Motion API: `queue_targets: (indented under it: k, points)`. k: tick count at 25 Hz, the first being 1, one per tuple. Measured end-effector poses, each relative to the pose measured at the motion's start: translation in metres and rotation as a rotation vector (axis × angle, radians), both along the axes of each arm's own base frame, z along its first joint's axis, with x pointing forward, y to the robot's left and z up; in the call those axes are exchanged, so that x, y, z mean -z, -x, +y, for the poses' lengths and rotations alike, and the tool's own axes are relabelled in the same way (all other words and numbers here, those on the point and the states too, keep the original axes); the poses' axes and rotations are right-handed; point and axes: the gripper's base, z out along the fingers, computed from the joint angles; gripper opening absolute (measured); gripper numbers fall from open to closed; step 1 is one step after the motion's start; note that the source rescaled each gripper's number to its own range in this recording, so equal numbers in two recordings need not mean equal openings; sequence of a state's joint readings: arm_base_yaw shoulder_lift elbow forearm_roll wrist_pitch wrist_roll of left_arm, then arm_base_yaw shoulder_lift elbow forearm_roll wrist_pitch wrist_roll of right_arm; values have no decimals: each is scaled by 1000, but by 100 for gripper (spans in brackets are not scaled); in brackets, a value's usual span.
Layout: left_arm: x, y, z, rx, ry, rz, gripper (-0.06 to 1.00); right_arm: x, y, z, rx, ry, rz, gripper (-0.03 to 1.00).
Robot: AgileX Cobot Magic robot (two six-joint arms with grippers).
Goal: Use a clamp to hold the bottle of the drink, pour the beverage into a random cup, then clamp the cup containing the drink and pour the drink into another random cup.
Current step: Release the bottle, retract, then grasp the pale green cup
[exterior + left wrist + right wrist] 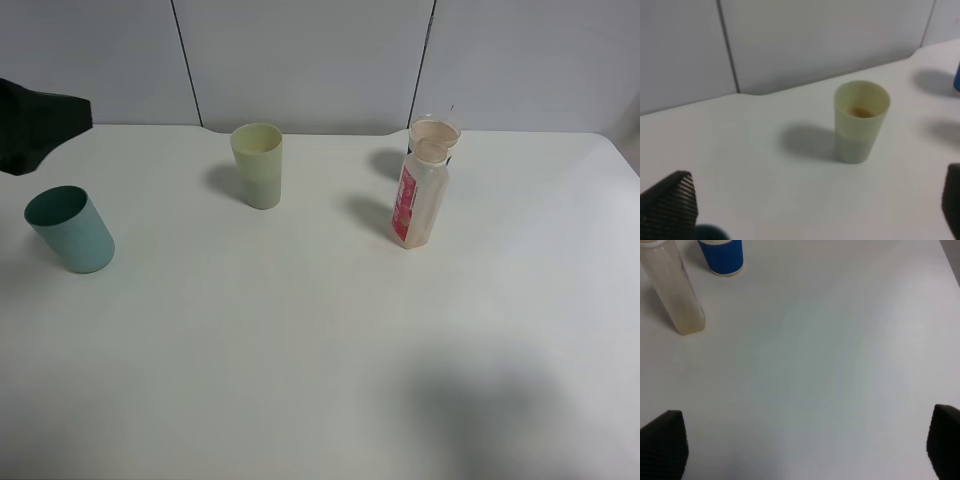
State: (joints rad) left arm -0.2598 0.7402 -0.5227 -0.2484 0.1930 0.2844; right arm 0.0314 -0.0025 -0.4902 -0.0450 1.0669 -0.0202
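Note:
The pale yellow-green cup [258, 165] stands upright at the back, left of middle. In the left wrist view this cup [860, 125] holds tan beverage [860, 112] low inside. My left gripper [810, 210] is open and empty, well short of the cup, with both fingertips [667, 207] showing. The bottle [420, 195] with its red label stands upright at the back right. It looks almost empty in the right wrist view [675, 290]. My right gripper [802, 445] is open over bare table, away from the bottle. The teal cup [68, 230] stands at the far left.
A blue-and-white cup [435, 132] stands just behind the bottle, also seen near it in the right wrist view [721, 255]. The left arm's black body [35, 125] hangs over the table's back left corner. The white table [320, 350] ends at a grey wall behind.

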Motion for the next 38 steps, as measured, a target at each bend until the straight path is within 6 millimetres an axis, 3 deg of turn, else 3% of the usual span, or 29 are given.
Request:
queue_targets:
  k: [2, 4, 8, 19, 32, 38]
  points:
    - [1, -2, -1, 3, -1, 2, 100, 0, 0, 0, 0, 0, 0, 91]
    - [14, -26, -15, 32, -26, 15, 100, 0, 0, 0, 0, 0, 0, 91]
    - [24, -43, -28, 61, -53, -10, 100, 0, 0, 0, 0, 0, 0, 91]
    - [53, -79, -45, 83, -37, -41, 100, 0, 0, 0, 0, 0, 0, 91]
    - [90, -105, -60, 111, 43, -72, 100, 0, 0, 0, 0, 0, 0, 91]
    - [108, -106, -67, 138, 51, -75, 100, 0, 0, 0, 0, 0, 0, 91]
